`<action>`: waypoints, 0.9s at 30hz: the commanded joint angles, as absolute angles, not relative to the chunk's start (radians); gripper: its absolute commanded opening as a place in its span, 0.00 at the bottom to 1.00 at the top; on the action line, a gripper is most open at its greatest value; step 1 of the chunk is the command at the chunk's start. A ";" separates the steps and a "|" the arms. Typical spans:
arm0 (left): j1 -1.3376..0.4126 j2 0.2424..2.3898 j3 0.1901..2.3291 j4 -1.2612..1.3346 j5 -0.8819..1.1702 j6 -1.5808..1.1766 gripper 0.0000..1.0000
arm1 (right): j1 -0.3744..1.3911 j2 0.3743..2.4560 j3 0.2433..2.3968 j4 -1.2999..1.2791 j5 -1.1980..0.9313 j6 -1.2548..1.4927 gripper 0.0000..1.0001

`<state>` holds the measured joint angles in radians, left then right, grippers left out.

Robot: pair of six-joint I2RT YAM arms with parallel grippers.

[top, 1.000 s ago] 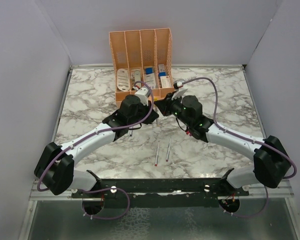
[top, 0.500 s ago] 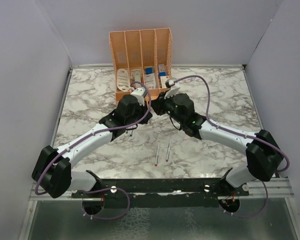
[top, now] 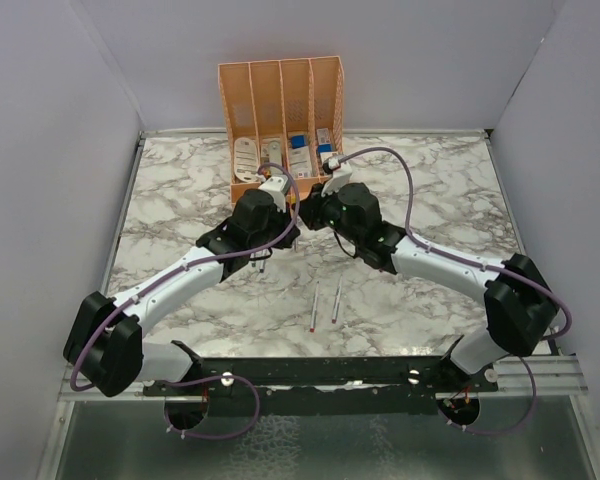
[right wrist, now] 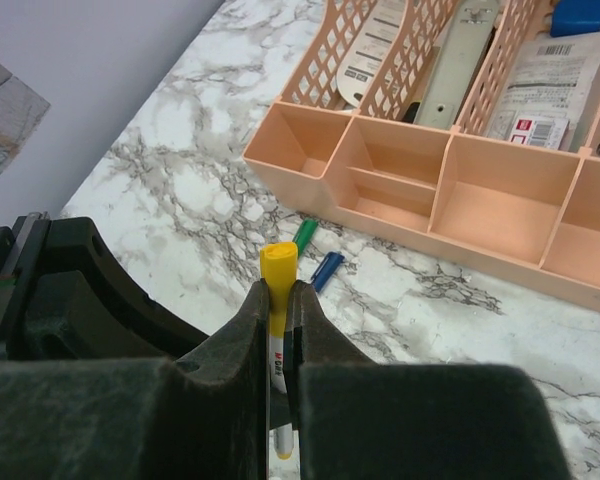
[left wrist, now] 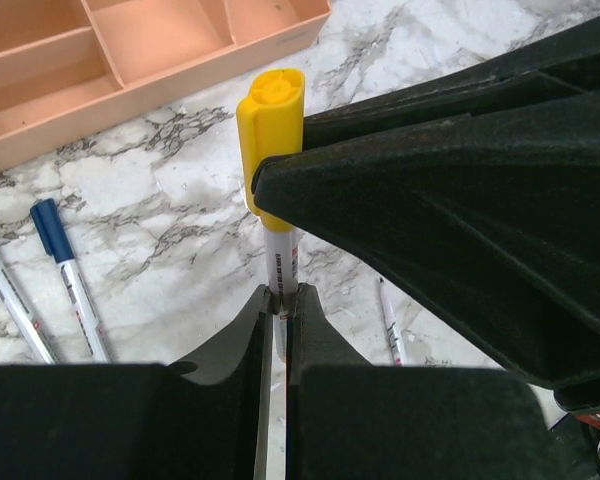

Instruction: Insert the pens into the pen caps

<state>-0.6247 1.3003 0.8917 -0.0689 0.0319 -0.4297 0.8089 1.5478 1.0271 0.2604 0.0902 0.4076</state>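
Note:
My left gripper is shut on the grey-white barrel of a pen and holds it upright above the table. A yellow pen cap sits on that pen's upper end. My right gripper is shut on this yellow cap, with the barrel running down between its fingers. In the top view the two grippers meet in front of the organiser, left and right. A blue-capped pen and a green-capped pen lie on the marble below.
The peach organiser stands at the back of the table, its low front compartments close behind the grippers. Two loose pens lie on the marble nearer the arm bases. One of them shows in the left wrist view.
My right arm has shifted slightly left together with the left gripper. The two grippers still meet at the yellow-capped pen.

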 commanded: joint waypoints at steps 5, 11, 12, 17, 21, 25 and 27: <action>-0.603 1.315 0.940 -0.036 0.027 -0.474 0.00 | 0.853 1.592 1.068 -0.020 0.067 0.384 0.05; -0.604 1.360 0.899 -0.107 0.052 -0.507 0.00 | 0.853 1.566 1.138 -0.014 0.184 0.355 0.33; -0.604 1.370 0.900 -0.119 0.050 -0.507 0.00 | 0.853 1.559 1.146 -0.009 0.204 0.347 0.36; -0.603 1.414 0.916 -0.182 0.009 -0.490 0.00 | 0.853 1.510 1.165 0.004 0.351 0.325 0.40; -0.584 1.467 0.952 -0.231 -0.003 -0.474 0.00 | 0.853 1.465 1.153 -0.017 0.514 0.324 0.40; -0.550 1.553 1.008 -0.297 0.001 -0.458 0.00 | 0.852 1.425 1.140 -0.064 0.611 0.323 0.40; -0.537 1.610 1.050 -0.332 -0.003 -0.445 0.00 | 0.851 1.407 1.132 -0.084 0.627 0.330 0.40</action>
